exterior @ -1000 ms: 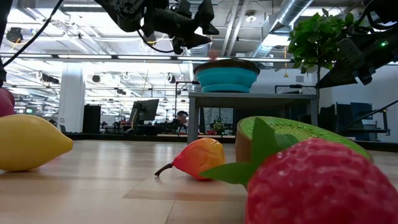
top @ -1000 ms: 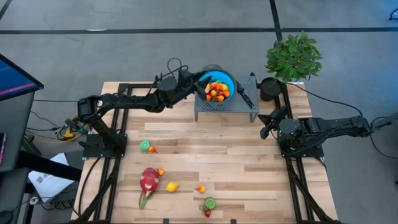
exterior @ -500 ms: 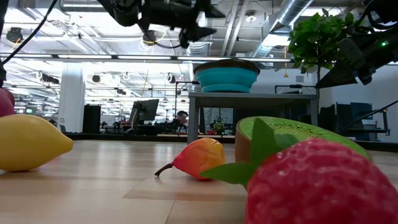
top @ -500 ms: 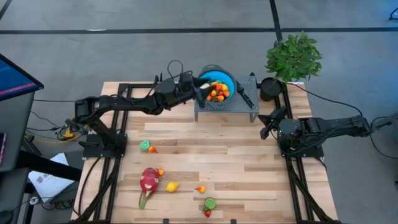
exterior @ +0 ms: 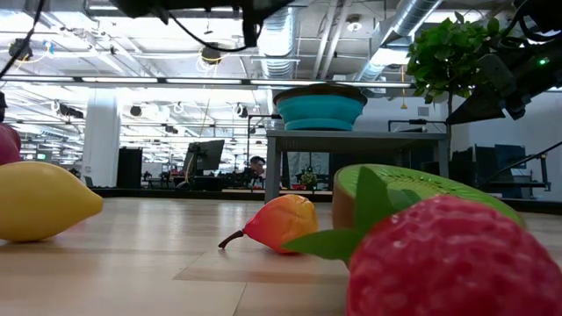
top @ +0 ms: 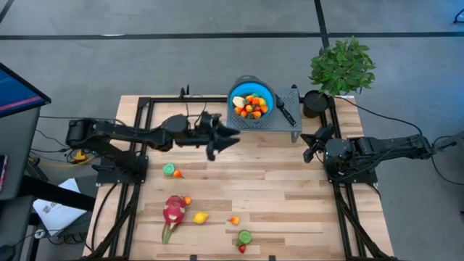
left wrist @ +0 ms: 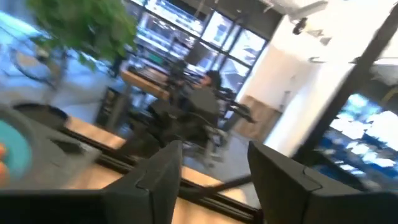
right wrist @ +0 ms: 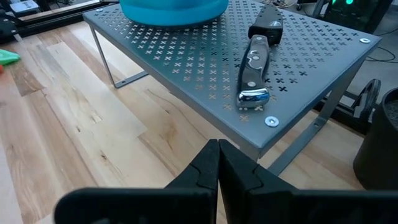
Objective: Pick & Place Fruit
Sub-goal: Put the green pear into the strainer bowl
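Several fruits (top: 185, 210) lie on the worktop (top: 290, 188), well below the left fingers (top: 221, 140), which stand apart and empty; lower them straight over one. Right fingers (right wrist: 219, 163) are closed

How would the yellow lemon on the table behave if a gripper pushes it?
The lemon looks rounded with pointed ends, so it may roll or spin aside. It seems smooth and glossy in the low view, so fingers might slip. Probably light, being a small toy.
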You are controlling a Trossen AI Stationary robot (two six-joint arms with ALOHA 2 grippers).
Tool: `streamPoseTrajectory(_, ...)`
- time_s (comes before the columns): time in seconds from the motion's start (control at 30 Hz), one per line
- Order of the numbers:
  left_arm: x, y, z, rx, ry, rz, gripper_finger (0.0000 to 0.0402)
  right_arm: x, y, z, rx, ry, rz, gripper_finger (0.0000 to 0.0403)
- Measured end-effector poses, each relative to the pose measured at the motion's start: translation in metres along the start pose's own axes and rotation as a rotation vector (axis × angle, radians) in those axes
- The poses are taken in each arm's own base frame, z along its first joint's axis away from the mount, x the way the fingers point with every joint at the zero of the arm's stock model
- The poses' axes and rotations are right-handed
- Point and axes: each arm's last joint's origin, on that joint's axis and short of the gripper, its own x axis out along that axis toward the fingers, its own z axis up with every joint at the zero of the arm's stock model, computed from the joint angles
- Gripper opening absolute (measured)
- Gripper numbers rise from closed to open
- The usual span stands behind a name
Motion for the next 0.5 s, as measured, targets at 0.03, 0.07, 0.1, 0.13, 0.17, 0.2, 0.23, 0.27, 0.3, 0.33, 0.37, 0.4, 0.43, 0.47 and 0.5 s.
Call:
streamPoseTrajectory(0.03, -0.005, -0.004, -0.003, -0.029, 0.008, -0.013, 0.0176, 0.000, 0.000, 0.000, 0.000, 0.000, 0.000, 0.0000)
streamPoseTrajectory(0.07, -0.010, -0.007, -0.006, -0.053, 0.019, -0.023, 0.0173, 0.000, 0.000, 0.000, 0.000, 0.000, 0.000, 0.0000)
streamPoseTrajectory(0.1, -0.015, -0.011, -0.009, -0.077, 0.026, -0.035, 0.0170, 0.000, 0.000, 0.000, 0.001, -0.001, -0.001, 0.0000)
streamPoseTrajectory(0.13, -0.020, -0.014, -0.012, -0.101, 0.035, -0.046, 0.0167, 0.000, 0.000, 0.000, 0.000, 0.000, -0.001, 0.0000)
streamPoseTrajectory(0.17, -0.024, -0.018, -0.014, -0.122, 0.038, -0.055, 0.0165, 0.000, 0.000, 0.000, 0.000, -0.001, -0.002, 0.0000)
streamPoseTrajectory(0.2, -0.029, -0.020, -0.016, -0.138, 0.042, -0.059, 0.0162, 0.000, 0.000, 0.000, -0.001, -0.001, -0.003, 0.0000)
streamPoseTrajectory(0.23, -0.033, -0.022, -0.018, -0.152, 0.044, -0.055, 0.0160, 0.000, 0.000, 0.000, -0.002, 0.000, -0.003, 0.0000)
streamPoseTrajectory(0.27, -0.035, -0.025, -0.019, -0.155, 0.041, -0.056, 0.0157, 0.000, 0.000, 0.000, -0.001, -0.001, -0.003, 0.0000)
streamPoseTrajectory(0.3, -0.039, -0.027, -0.020, -0.157, 0.037, -0.052, 0.0155, 0.000, 0.000, 0.000, -0.001, 0.000, -0.003, 0.0000)
streamPoseTrajectory(0.33, -0.042, -0.029, -0.021, -0.158, 0.030, -0.049, 0.0152, 0.000, 0.000, 0.000, -0.001, -0.001, -0.003, 0.0000)
streamPoseTrajectory(0.37, -0.044, -0.030, -0.021, -0.158, 0.025, -0.047, 0.0150, 0.000, 0.000, 0.000, -0.001, -0.001, -0.003, 0.0000)
streamPoseTrajectory(0.4, -0.047, -0.030, -0.022, -0.158, 0.027, -0.044, 0.0147, 0.000, 0.000, 0.000, -0.001, -0.001, -0.003, 0.0000)
streamPoseTrajectory(0.43, -0.048, -0.030, -0.022, -0.158, 0.025, -0.044, 0.0145, 0.000, 0.000, 0.000, 0.000, -0.002, -0.003, 0.0000)
streamPoseTrajectory(0.47, -0.048, -0.030, -0.021, -0.158, 0.022, -0.044, 0.0143, 0.000, 0.000, 0.000, 0.000, -0.001, -0.003, 0.0000)
streamPoseTrajectory(0.5, -0.049, -0.030, -0.022, -0.158, 0.023, -0.043, 0.0141, 0.000, 0.000, 0.000, 0.001, -0.002, -0.002, 0.0000)
